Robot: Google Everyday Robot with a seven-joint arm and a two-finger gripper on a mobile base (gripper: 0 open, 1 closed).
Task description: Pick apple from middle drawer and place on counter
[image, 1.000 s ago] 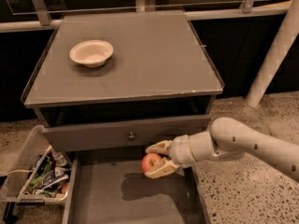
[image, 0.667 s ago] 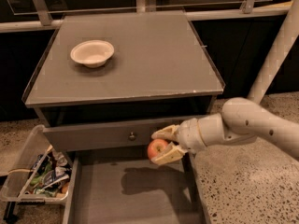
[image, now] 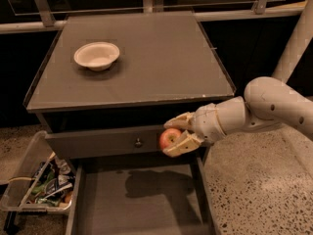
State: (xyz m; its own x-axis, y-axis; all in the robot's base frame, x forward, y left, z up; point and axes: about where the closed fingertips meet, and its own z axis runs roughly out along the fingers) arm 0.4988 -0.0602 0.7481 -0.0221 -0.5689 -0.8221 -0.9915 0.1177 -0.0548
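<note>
My gripper (image: 177, 135) is shut on the small red apple (image: 168, 138) and holds it in the air, above the back of the open middle drawer (image: 137, 199) and in front of the grey drawer front with a knob (image: 138, 142). The apple sits below the level of the counter (image: 146, 53), just under its front edge. The drawer's bare floor shows my arm's shadow. My white arm reaches in from the right.
A white bowl (image: 97, 55) stands on the counter at the back left. A clear bin of wrappers and clutter (image: 36, 182) sits on the terrazzo floor left of the drawer. A white post (image: 296, 38) rises at the right.
My gripper has lifted the apple up and slightly right, out of the drawer to the height of the knobbed drawer front.
</note>
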